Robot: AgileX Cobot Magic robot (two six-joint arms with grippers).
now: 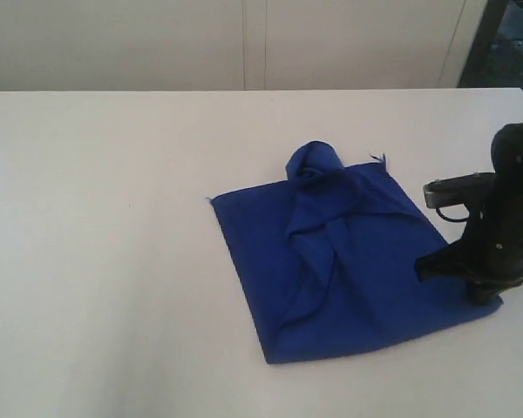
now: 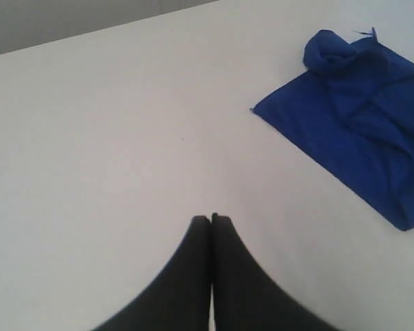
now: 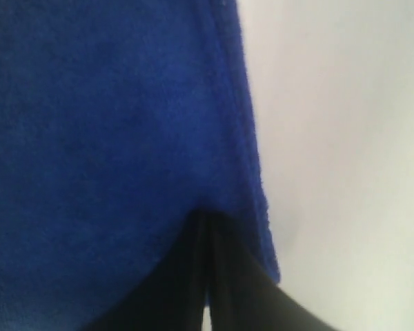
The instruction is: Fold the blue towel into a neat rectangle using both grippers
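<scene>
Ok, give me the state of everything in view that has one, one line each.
towel: flat on the table, not neatly folded, with a creased ridge down the middle and a bunched lump at its far edge.
left end effector: shut, holding nothing, over bare table, apart from the towel.
right end effector: shut, tips on the towel by its hem; whether it pinches cloth cannot be told.

You have the blue towel (image 1: 366, 261) lying as a rough square on the white table (image 1: 113, 261), one corner towards you. A bunched lump (image 1: 314, 164) sits at its far edge, with a raised crease (image 1: 318, 252) running down from it. Your right gripper (image 1: 481, 294) is low on the towel's right-hand corner
</scene>
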